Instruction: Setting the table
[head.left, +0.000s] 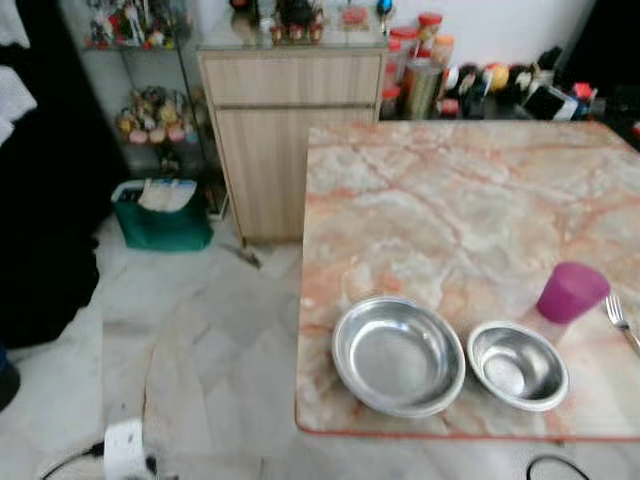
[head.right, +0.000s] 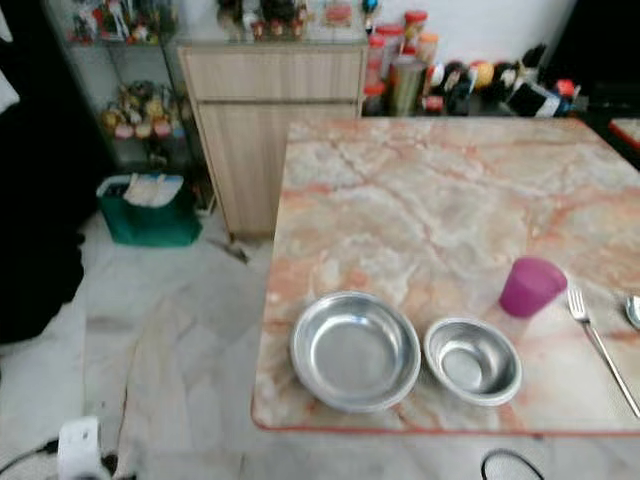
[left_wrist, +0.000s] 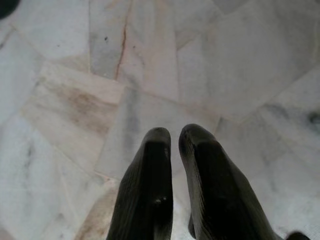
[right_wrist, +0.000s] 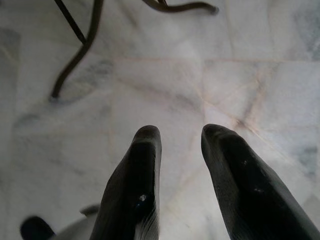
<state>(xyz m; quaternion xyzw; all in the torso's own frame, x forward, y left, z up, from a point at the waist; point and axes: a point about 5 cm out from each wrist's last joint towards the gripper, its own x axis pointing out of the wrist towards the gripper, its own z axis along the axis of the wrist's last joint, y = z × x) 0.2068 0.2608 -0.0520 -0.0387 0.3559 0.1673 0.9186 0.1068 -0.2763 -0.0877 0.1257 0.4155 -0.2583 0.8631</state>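
Observation:
A marble table (head.left: 450, 190) stands ahead, to my right. Near its front edge sit a large steel bowl (head.left: 398, 355) and, just right of it, a small steel bowl (head.left: 517, 365), both empty. A pink cup (head.left: 571, 291) stands behind the small bowl, with a fork (head.left: 620, 318) lying at its right. The tip of a spoon (head.right: 633, 310) peeks in at the right edge. My left gripper (left_wrist: 175, 142) hangs over the marble floor with its fingers almost together, holding nothing. My right gripper (right_wrist: 181, 137) also hangs above the floor, open and empty.
A wooden cabinet (head.left: 290, 130) stands behind the table's left corner, with jars and bottles (head.left: 450, 75) along the back wall. A green bin (head.left: 160, 215) and a glass shelf of figurines (head.left: 150, 110) are at the left. A white plug device (head.left: 125, 450) and black cables (right_wrist: 75, 55) lie on the floor.

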